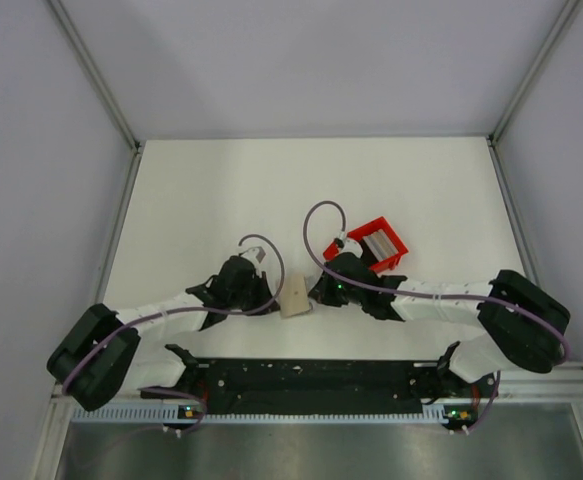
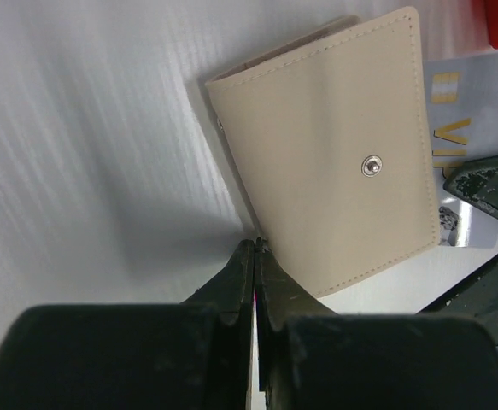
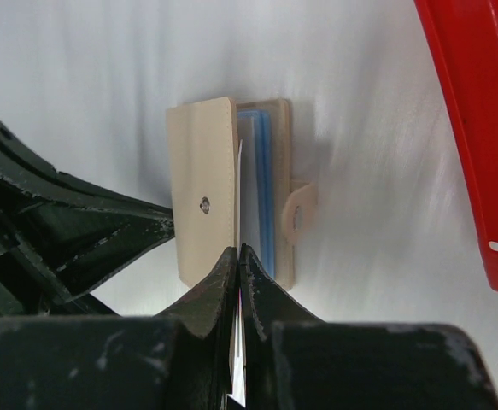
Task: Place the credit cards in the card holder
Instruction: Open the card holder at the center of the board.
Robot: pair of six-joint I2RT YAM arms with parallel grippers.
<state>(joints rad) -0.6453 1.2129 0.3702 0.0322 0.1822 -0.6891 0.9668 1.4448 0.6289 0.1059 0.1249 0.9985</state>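
The beige card holder (image 1: pixel 296 297) sits between both grippers, half open. In the right wrist view its snap flap (image 3: pixel 204 201) stands apart from the back half, with a pale blue card (image 3: pixel 266 171) inside. My right gripper (image 3: pixel 238 249) is shut on a thin silver-white credit card (image 3: pixel 245 179), seen edge-on, reaching into the gap. The left wrist view shows that card (image 2: pixel 466 111) sticking out behind the holder (image 2: pixel 334 154). My left gripper (image 2: pixel 255 243) is shut, its tips touching the holder's outer flap edge, with nothing seen between them.
A red open-topped tray (image 1: pixel 396 240) stands just behind the right gripper (image 1: pixel 316 293), with light-coloured cards (image 1: pixel 376 243) in it; its wall (image 3: pixel 471 128) is close on the right. White walls surround the table.
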